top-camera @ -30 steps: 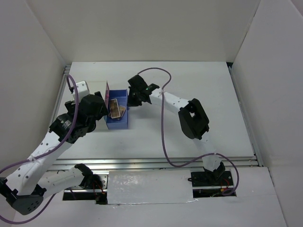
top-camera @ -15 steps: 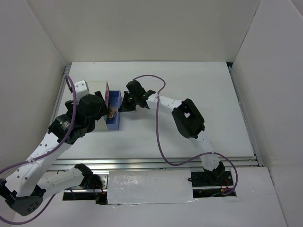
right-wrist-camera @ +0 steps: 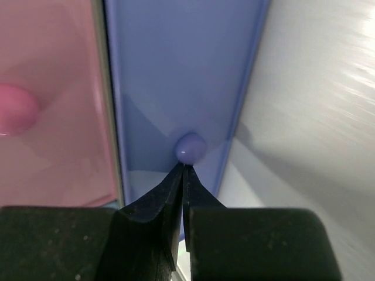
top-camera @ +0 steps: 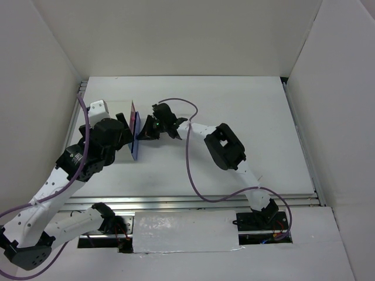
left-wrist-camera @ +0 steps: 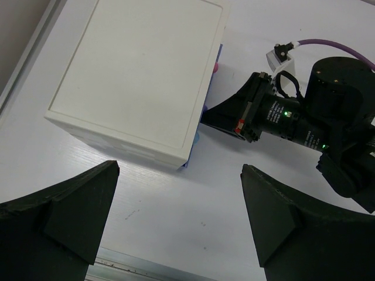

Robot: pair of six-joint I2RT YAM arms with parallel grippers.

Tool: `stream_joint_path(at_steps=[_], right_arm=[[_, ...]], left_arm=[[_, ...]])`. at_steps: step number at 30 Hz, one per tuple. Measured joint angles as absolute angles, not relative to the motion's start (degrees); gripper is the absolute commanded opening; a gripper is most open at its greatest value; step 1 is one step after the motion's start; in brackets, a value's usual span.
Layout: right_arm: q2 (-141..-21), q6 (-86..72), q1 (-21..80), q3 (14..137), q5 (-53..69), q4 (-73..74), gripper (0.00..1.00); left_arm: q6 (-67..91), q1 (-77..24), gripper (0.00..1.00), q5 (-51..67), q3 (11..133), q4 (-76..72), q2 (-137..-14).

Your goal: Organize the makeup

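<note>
Makeup is out of my sight, shut away, I judge, in the blue drawer (right-wrist-camera: 181,70) of the white box (left-wrist-camera: 140,70) at the left of the surface (top-camera: 246,117). My left fingers (left-wrist-camera: 70,205) hang spread wide at the box's near side, still in the air, not touching it. Rightward, my right fingers (right-wrist-camera: 158,205) are pinched together, empty, tips at the blue knob (right-wrist-camera: 190,146), pushing. A second ago that drawer stood out with palettes showing; now it sits nearly flush.
</note>
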State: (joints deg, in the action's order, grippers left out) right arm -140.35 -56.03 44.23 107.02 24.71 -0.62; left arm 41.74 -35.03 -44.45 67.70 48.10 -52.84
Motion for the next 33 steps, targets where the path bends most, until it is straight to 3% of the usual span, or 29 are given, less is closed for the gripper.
stream_joint_path(at_steps=[12, 15, 16, 17, 23, 24, 25, 33], right_arm=[[-144.5, -60.4, 44.9, 110.1, 28.7, -7.3, 0.11], [-143.0, -60.2, 45.0, 106.9, 26.8, -8.1, 0.26], [-141.3, -60.0, 45.1, 104.0, 25.3, -7.6, 0.44], [-139.3, -59.6, 45.1, 100.5, 23.2, -7.3, 0.5], [-120.2, -54.0, 44.2, 82.7, 9.3, 0.5, 0.77], [-116.5, -52.1, 43.9, 81.6, 6.5, 2.6, 0.84], [-112.4, -50.0, 43.6, 80.9, 3.5, 5.0, 0.97], [-75.1, -34.7, 42.9, 72.9, -17.9, 20.5, 1.0]], left_arm=[[40.6, -34.3, 0.99, -43.8, 67.2, 47.5, -52.6], [40.6, -34.3, 0.99, -43.7, 67.2, 47.5, -52.6], [40.6, -34.2, 0.99, -43.7, 67.2, 47.5, -52.6], [40.6, -34.2, 0.99, -43.6, 67.2, 47.5, -52.7], [40.6, -33.7, 0.99, -43.0, 67.2, 47.2, -53.4], [40.6, -33.5, 0.99, -42.7, 67.2, 47.0, -53.8], [40.6, -33.4, 0.99, -42.3, 67.2, 47.0, -54.4], [40.5, -33.0, 0.99, -42.1, 71.8, 48.2, -60.2]])
